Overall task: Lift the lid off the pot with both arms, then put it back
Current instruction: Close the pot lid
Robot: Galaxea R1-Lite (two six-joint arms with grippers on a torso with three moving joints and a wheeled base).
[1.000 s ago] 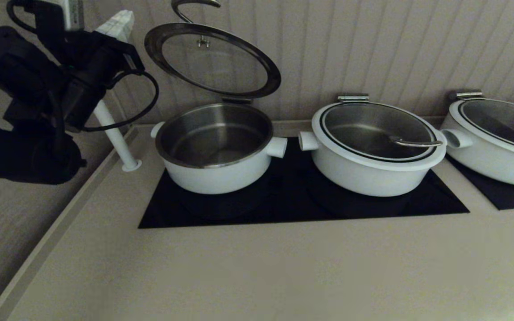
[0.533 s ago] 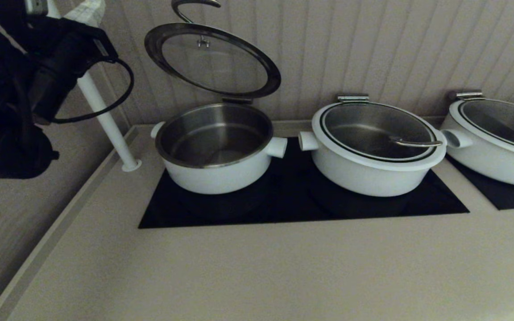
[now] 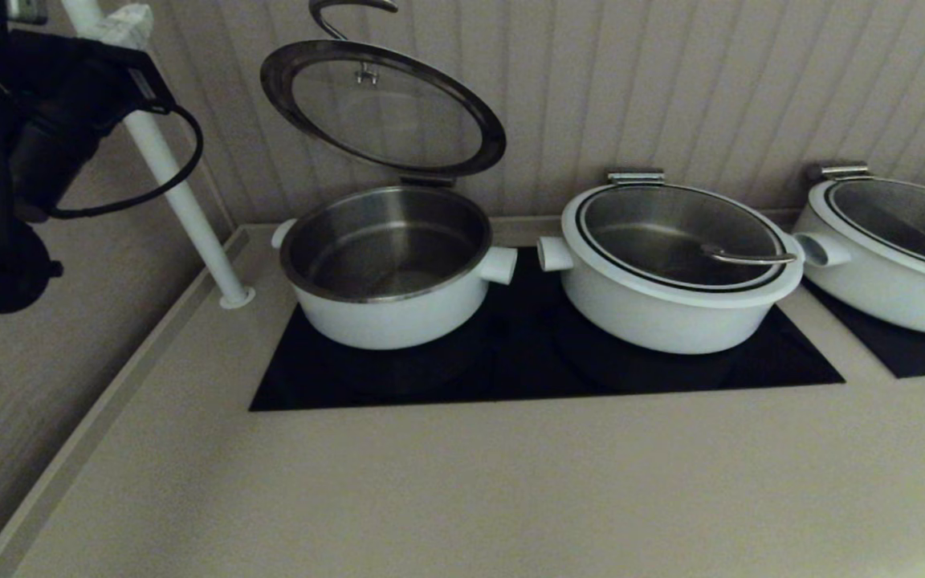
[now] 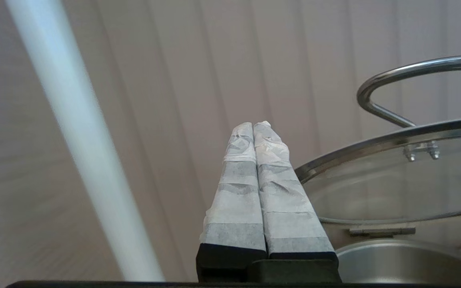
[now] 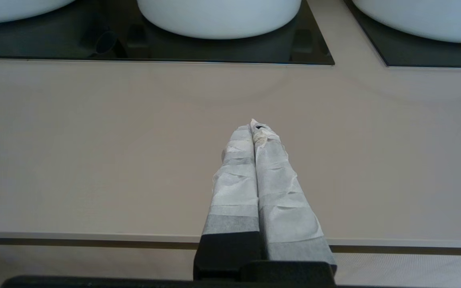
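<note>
Two covered white pots, dark cooktop panels, a pale counter, a white pole and a ribbed wall.

A second white pot (image 3: 675, 273), covered by its own glass lid (image 3: 675, 234), is seen at 3 o'clock on the black cooktop panel (image 3: 543, 369). A third white pot (image 3: 892, 257) is set further toward 3 o'clock on a separate dark panel (image 3: 924, 353). A slanted white pole (image 3: 181, 205) is planted in the beige counter (image 3: 462, 490) at 9 o'clock. A ribbed beige wall (image 3: 671, 88) is seen at 12 o'clock.
</note>
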